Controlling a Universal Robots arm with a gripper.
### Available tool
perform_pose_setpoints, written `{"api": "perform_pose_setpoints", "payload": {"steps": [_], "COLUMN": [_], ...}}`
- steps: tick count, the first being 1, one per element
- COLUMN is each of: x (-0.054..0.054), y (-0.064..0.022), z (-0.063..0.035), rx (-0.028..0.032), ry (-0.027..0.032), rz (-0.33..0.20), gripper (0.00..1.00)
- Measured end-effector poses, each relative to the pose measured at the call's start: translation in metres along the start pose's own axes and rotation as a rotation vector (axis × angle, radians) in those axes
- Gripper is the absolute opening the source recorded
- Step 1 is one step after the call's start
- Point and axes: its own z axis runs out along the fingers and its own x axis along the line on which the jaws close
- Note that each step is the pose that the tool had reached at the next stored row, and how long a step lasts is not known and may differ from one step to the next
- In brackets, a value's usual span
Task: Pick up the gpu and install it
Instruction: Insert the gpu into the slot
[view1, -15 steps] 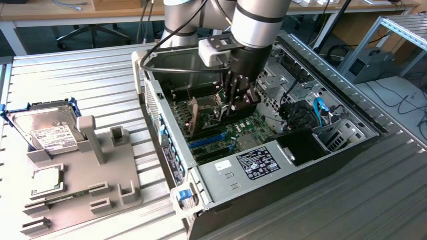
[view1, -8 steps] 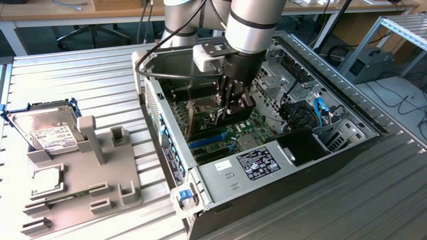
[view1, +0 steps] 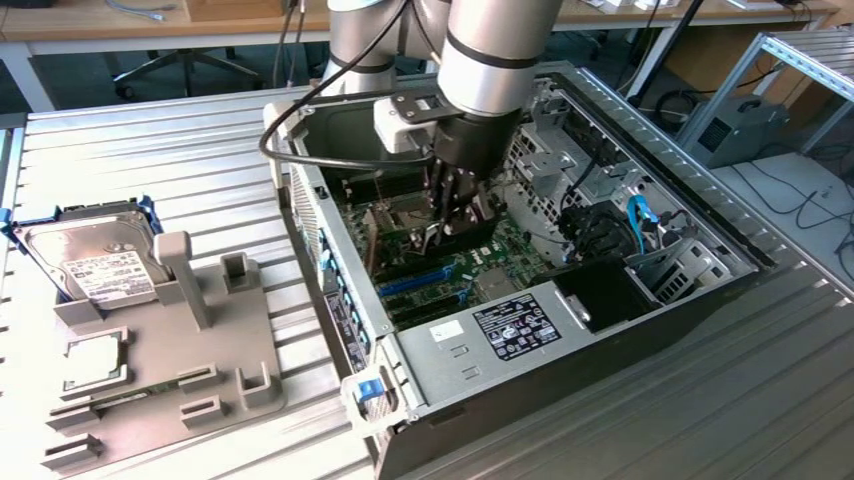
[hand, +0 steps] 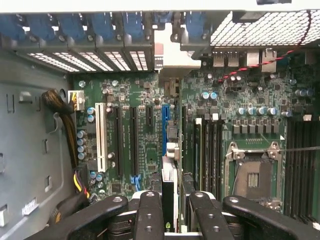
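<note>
Inside the open computer case (view1: 694, 250), the gripper (view1: 454, 222) is hovering over the motherboard (hand: 140, 100), fingers (hand: 148, 215) closed on the gpu (hand: 169, 180), held edge-on. If it is sitting crooked against the blue slot (hand: 164, 129), pressing could jam it.

Exterior view: bright, even overhead light; ribbed metal surface (view1: 174, 160) washed pale, mild glare on slats. Soft shadow beside grey fixture block (view1: 174, 330). Open computer case (view1: 694, 300) interior darker, shaded under arm. Slight softness overall.

Wrist view: motherboard (hand: 135, 125) moderately lit, fairly sharp. Perforated grille (hand: 260, 30) overexposed, near white. Claw fingers (hand: 150, 215) close to lens, dark, blurred. Case wall (hand: 30, 150) dim grey.
</note>
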Motion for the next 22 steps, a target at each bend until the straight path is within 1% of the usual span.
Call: {"api": "perform_pose_setpoints", "payload": {"steps": [7,12,18,22], "x": [0.001,0.007,0.007,0.006], "y": [0.0064,0.0098,0.0159,0.0191], "z": [0.0087,0.0134,0.0217,0.0258], "rx": [0.0001,0.0001,0.0001,0.0000], "ry": [-0.0001,-0.0003,-0.0002,0.0011], "rz": [0.000,0.000,0.000,0.000], "gripper": [0.26,0.26,0.26,0.26]}}
